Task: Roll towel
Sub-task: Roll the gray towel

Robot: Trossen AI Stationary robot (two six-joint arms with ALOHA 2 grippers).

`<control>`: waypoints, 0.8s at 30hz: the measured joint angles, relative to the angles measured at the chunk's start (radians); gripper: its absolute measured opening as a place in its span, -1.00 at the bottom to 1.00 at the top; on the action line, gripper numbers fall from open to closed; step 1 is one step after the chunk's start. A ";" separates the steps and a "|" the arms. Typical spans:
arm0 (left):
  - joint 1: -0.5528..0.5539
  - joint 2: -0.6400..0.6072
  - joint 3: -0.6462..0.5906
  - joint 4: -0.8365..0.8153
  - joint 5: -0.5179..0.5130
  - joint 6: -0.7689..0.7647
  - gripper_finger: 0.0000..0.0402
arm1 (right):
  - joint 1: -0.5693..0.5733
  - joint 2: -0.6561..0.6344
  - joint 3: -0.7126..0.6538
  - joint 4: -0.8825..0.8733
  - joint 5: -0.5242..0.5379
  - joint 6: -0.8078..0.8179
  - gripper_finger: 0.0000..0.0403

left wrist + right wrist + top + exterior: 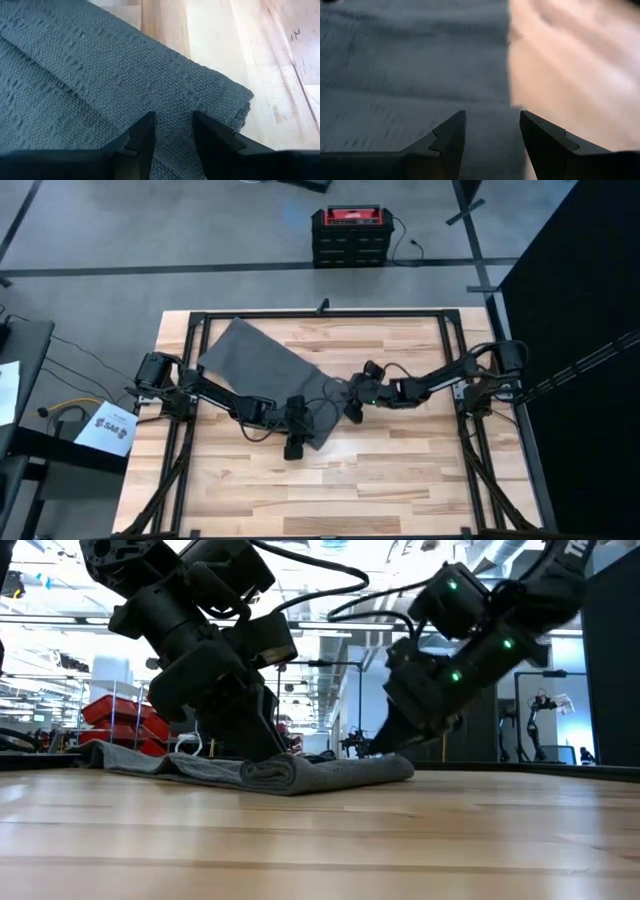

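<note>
Two end effectors set on one towel edge: roll at its start

Item 1. Towel (pixel 255 352): dark grey cloth, lying askew on the wooden desk (pixel 400 470), running from upper left of the high view down toward frame centre. Its lower end is doubled into a low fold or first turn, seen in the low view as a rounded lip (pixel 270 772) at centre frame.

Item 2. Left end effector (pixel 294 442): at the towel's lower corner, centre of the high view. Wrist view shows fingers (pixel 142 137) parted with cloth between them, pressed onto the weave; released rather than clenched, by appearance.

Item 3. Right end effector (pixel 352 408): at the towel's right-hand edge, just right of centre. Fingers (pixel 451 135) spread, straddling the cloth border where it meets bare wood; nothing grasped.

Placement, judged: both sit along the same end so the edge can be turned evenly across its width.

View notes: high view alone gives the towel's whole outline and slant; low view alone shows the thickness of the fold; wrist views alone show the finger gaps.
</note>
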 joint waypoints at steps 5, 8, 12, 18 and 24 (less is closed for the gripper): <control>-0.003 0.000 0.022 -0.001 0.002 0.004 -0.41 | 0.042 0.031 -0.008 0.013 0.031 -0.082 -0.13; -0.011 0.000 0.061 -0.030 0.002 0.019 -0.41 | 0.095 -0.033 -0.009 -0.017 0.165 -0.157 -0.13; -0.018 0.000 0.126 -0.123 0.002 0.039 -0.41 | 0.176 -0.127 -0.008 -0.011 0.241 -0.177 -0.13; -0.023 0.000 0.156 -0.169 0.001 0.052 -0.41 | 0.213 -0.047 -0.007 0.115 0.225 -0.113 -0.13; -0.043 -0.062 0.167 -0.254 -0.049 0.018 -0.41 | 0.214 0.172 0.004 0.496 0.206 -0.199 -0.48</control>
